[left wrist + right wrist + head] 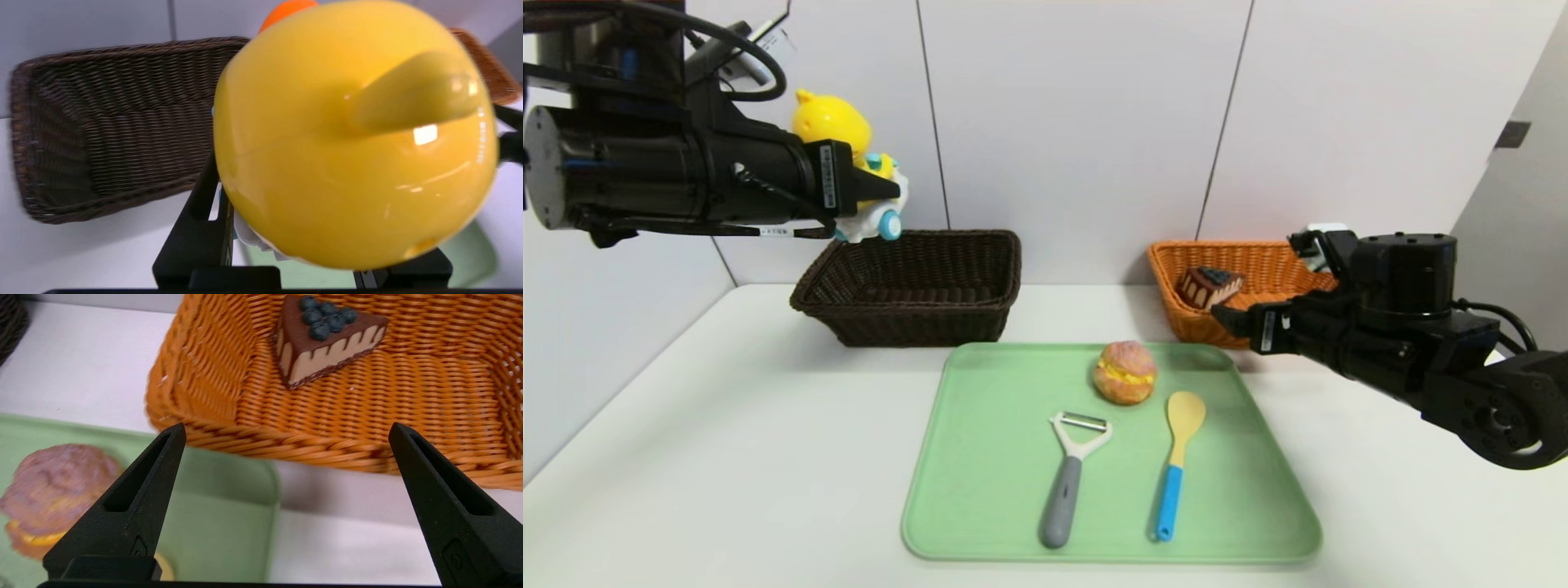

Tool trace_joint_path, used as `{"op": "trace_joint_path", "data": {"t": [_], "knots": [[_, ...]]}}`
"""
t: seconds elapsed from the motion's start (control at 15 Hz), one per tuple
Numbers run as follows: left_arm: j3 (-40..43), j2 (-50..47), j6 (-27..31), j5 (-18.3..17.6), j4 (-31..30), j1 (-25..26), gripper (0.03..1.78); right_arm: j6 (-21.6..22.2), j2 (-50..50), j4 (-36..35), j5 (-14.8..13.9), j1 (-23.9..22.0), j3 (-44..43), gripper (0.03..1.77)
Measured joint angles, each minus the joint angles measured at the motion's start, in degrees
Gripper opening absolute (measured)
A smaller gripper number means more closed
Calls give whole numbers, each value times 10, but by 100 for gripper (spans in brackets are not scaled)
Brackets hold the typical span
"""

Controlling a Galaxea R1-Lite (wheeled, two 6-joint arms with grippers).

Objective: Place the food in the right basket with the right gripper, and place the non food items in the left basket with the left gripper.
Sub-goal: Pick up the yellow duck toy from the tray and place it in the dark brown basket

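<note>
Yellow duck toy (837, 131) gripped in left claw (882, 196) above dark basket (915, 286), right claw (286, 428) spread wide, nothing held

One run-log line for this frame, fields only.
left gripper: holds duck toy above dark basket | right gripper: open, empty, by orange basket | cake slice: in orange basket | tray: cream puff, peeler, spoon

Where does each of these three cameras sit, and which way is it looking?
Head view: high on the robot, looking forward and down at the green tray and both arms.
Left wrist view: behind the left pincer, filled by the held duck toy, with the dark basket beyond.
Right wrist view: behind the open right pincer, facing the orange basket holding the cake slice.
Shared: head and right wrist views both show the cream puff.
</note>
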Motion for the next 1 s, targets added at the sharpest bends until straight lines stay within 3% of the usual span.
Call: {"op": "trace_joint_path", "data": {"t": [0.13, 0.33, 0.73, 1.0], "knots": [[-29, 47, 20, 0, 4, 42, 75, 12, 5, 22, 4, -12, -16, 171], [-85, 116, 26, 1, 11, 76, 75, 47, -4, 112, 24, -16, -61, 171], [-166, 226, 52, 8, 39, 100, 75, 113, -37, 411, 56, -13, -235, 171], [-194, 265, 55, 10, 41, 104, 75, 124, -43, 616, 59, -10, -340, 171]]}}
